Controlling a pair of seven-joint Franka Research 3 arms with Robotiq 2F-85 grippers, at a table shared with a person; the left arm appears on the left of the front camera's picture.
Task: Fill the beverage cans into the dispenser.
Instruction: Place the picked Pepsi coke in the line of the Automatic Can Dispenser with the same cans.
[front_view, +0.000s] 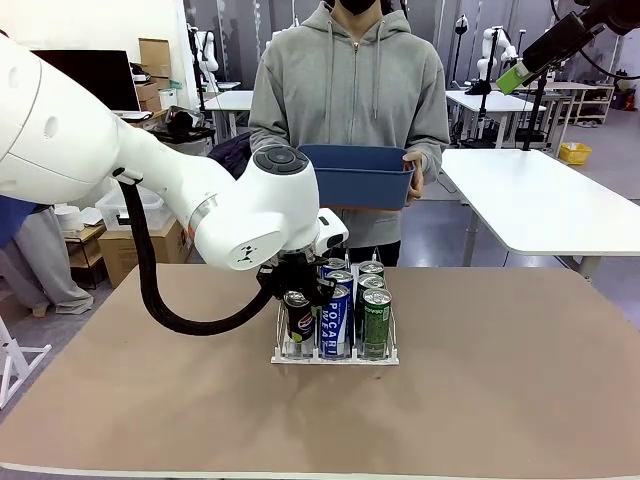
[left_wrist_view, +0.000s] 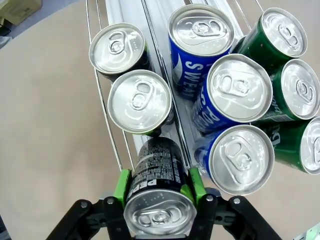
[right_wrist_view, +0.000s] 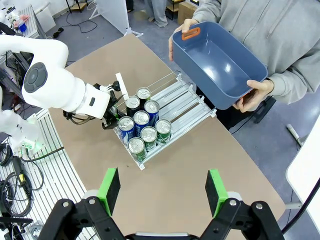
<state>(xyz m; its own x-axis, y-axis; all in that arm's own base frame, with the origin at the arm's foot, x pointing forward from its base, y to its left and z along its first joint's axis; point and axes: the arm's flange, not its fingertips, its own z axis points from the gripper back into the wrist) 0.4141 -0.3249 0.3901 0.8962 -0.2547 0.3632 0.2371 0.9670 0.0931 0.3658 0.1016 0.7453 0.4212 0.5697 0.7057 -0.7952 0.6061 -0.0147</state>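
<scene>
The left end effector (left_wrist_view: 159, 192) pinches a black can (left_wrist_view: 157, 197) at the lower frame, lining it up with the dispenser (left_wrist_view: 105, 120) lane, while the right end effector (right_wrist_view: 164, 192) hangs spread.

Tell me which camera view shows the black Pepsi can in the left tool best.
The left wrist view: the black Pepsi can sits close up, clamped between the left tool's green pads, label and silver top clear. The front view shows it small, at the dispenser's front under the arm. The right wrist view shows it largely hidden behind the arm.
</scene>
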